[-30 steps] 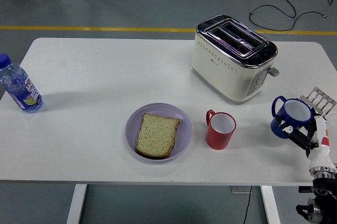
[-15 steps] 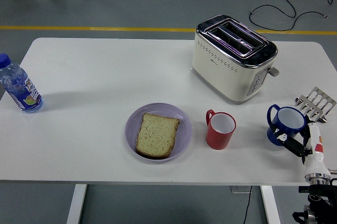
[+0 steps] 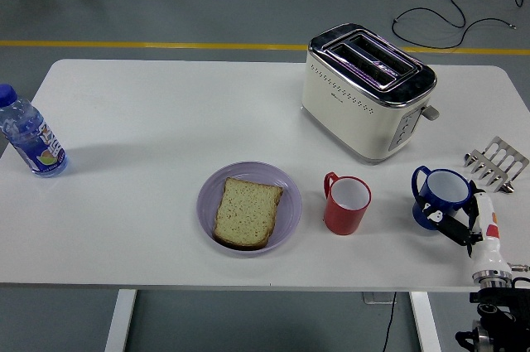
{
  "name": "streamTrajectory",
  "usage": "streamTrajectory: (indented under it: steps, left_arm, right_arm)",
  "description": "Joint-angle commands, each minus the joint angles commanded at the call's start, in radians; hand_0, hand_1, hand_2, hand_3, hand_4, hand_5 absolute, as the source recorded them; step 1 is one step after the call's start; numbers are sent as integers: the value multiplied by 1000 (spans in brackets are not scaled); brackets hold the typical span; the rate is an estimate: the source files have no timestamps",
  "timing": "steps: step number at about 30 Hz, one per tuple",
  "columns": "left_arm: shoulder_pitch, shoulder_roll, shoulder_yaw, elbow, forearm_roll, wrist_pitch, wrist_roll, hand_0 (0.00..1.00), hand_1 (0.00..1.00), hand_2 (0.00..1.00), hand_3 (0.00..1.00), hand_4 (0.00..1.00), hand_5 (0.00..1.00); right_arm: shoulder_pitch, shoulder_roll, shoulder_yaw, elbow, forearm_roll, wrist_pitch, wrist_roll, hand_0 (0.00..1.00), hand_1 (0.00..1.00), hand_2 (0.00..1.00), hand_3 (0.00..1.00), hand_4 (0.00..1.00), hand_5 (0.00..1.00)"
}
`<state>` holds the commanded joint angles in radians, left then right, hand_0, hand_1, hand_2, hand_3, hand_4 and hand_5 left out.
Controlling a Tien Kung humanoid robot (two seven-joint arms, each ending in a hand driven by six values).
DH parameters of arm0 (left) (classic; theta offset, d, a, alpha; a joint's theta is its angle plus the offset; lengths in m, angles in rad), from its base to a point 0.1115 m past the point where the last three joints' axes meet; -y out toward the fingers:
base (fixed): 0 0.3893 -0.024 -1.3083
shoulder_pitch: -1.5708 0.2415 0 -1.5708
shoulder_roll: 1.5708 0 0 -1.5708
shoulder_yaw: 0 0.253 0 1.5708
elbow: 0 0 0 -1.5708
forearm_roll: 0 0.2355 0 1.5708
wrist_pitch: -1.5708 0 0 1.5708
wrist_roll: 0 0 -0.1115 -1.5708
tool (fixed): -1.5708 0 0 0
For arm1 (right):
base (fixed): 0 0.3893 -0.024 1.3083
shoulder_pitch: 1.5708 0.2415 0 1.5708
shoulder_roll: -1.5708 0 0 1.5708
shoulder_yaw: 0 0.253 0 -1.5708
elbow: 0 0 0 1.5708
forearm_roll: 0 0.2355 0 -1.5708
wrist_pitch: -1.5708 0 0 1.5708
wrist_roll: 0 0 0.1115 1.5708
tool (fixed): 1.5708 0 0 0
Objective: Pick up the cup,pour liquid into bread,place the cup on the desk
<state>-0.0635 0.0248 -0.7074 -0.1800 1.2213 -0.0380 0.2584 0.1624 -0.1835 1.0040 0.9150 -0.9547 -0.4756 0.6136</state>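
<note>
The right hand (image 3: 464,224) had fingers curled round the blue cup (image 3: 441,197) at the table's right edge, beside the red cup (image 3: 346,204); a loose grip risked spilling short of the bread (image 3: 247,211)

The white table (image 3: 166,128) carried a bottle (image 3: 29,138), plate (image 3: 286,219), red mug (image 3: 346,204), toaster (image 3: 366,91), blue cup (image 3: 443,196) and possibly a metal rack (image 3: 497,161).

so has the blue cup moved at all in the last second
Yes. The blue cup, held in the right hand, has shifted left and slightly down toward the red cup, away from the metal rack.
</note>
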Motion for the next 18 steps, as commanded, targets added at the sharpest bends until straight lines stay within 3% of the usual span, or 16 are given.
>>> streamTrajectory:
  steps: [18]
  left_arm:
    - [-8,0,6,0,-7,0,-1,656,693,713,605,342,925]
  right_arm:
    - [15,8,-12,-30,-29,12,-37,421,376,520,543,651,21]
